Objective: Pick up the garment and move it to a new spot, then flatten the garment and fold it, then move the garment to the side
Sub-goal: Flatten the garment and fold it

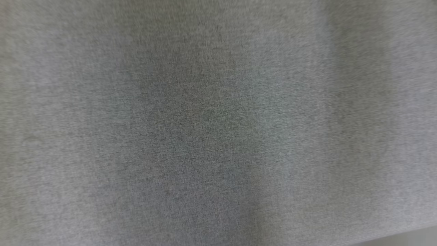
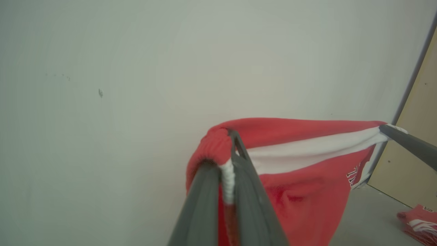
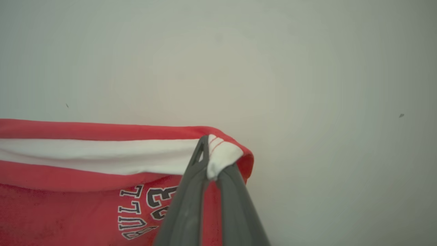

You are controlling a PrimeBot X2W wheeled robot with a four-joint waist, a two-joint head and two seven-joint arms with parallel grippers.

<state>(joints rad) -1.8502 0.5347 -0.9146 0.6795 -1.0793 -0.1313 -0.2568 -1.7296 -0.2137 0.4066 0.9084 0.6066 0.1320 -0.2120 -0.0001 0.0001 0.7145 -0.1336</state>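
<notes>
The left gripper (image 2: pixel 222 150) is clamped tight on one gathered corner of the red garment (image 2: pixel 300 194); the right gripper (image 3: pixel 215 157) pinches the opposite, white-trimmed corner; the garment hangs stretched between them.

— What sort of place are you working in?
— I can't name it for sure. A bare, plain test room by the look: a pale blank surface (image 2: pixel 102 153) before me, a tan board panel (image 2: pixel 409 164) with dark trim, a red garment (image 2: pixel 418 222) lying near it.
</notes>
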